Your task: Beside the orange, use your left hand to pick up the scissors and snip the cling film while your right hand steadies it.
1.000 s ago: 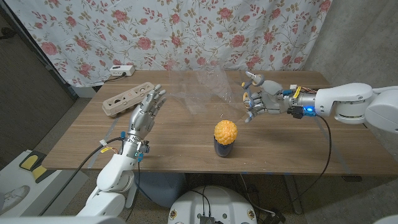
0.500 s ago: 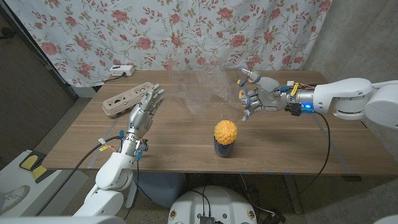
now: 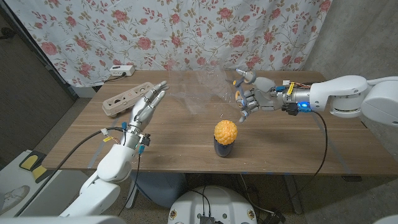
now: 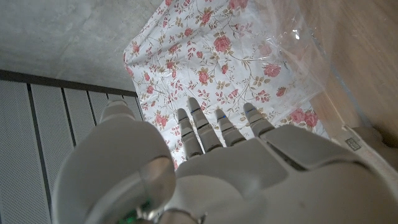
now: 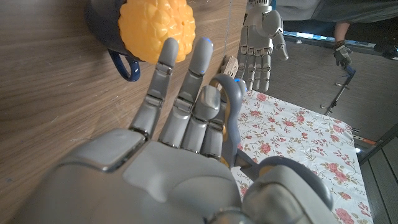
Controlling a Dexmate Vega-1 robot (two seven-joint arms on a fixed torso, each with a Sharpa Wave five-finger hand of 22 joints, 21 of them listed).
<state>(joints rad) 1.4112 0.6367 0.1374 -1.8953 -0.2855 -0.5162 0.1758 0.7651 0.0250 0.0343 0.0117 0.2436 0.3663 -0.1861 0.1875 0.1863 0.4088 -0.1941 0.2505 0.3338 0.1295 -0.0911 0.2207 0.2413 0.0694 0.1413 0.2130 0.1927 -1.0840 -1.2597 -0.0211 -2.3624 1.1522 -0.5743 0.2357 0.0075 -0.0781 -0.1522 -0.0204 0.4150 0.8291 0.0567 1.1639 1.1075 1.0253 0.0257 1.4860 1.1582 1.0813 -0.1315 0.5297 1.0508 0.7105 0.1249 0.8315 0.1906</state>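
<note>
While the cling film (image 3: 202, 87) hangs as a clear sheet over the table's far middle in the head view, the right hand (image 3: 250, 96) hovers at its right edge with fingers spread, and I cannot tell whether they touch it. The left hand (image 3: 147, 107) hangs open near an egg carton (image 3: 124, 99), holding nothing. The orange (image 3: 226, 131) sits on a dark cup, nearer than the film. The scissors are visible here in the right hand, so the pick-up step looks already done.

From the left wrist, the fingers (image 4: 202, 127) reach out straight and empty toward the film (image 4: 298, 43).

From the right wrist, the fingers (image 5: 180, 93) are loosely extended near the orange (image 5: 155, 28), holding the scissors by their handles.

Next, the left hand must take hold of the film.
</note>
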